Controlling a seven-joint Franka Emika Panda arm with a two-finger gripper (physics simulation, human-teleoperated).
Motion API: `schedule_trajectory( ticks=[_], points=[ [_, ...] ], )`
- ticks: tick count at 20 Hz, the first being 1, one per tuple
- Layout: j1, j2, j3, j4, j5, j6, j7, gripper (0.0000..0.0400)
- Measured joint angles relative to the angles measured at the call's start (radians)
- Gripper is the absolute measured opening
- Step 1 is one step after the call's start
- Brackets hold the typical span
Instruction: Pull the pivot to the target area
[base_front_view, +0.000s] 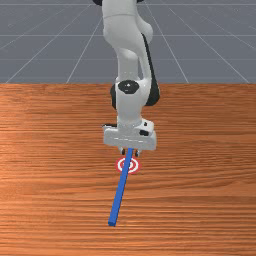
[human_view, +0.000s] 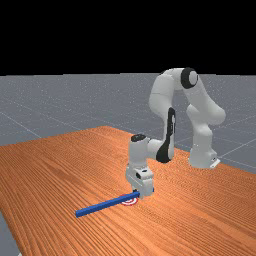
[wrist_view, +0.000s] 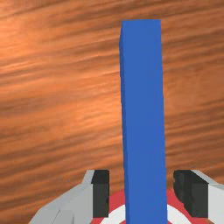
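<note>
The table is presenting an orange-brown wood surface, its grain running from side to side in the front view. A round target, ringed in red and white, is lying flat on it. A straight blue bar is resting on the wood, crossing over the target and slanting toward the front view's bottom left.

White, rounded arm with black joint caps; dark patches, perhaps buttons.
</note>
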Motion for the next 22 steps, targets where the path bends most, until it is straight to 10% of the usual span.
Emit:
schedule_trajectory(
  ticks=[2,9,18,20,22],
  points=[
    [0.000,-0.008,-0.004,-0.029,-0.005,0.051,0.005,0.0099],
    [0.044,-0.015,-0.039,-0.067,-0.027,0.157,0.049,0.0095],
    [-0.013,-0.012,-0.002,-0.033,-0.005,0.044,-0.010,0.0096],
    [0.007,-0.017,-0.032,-0.068,-0.024,0.149,0.014,0.0282],
    [0.012,-0.017,-0.026,-0.063,-0.021,0.128,0.021,0.0356]
  ],
)
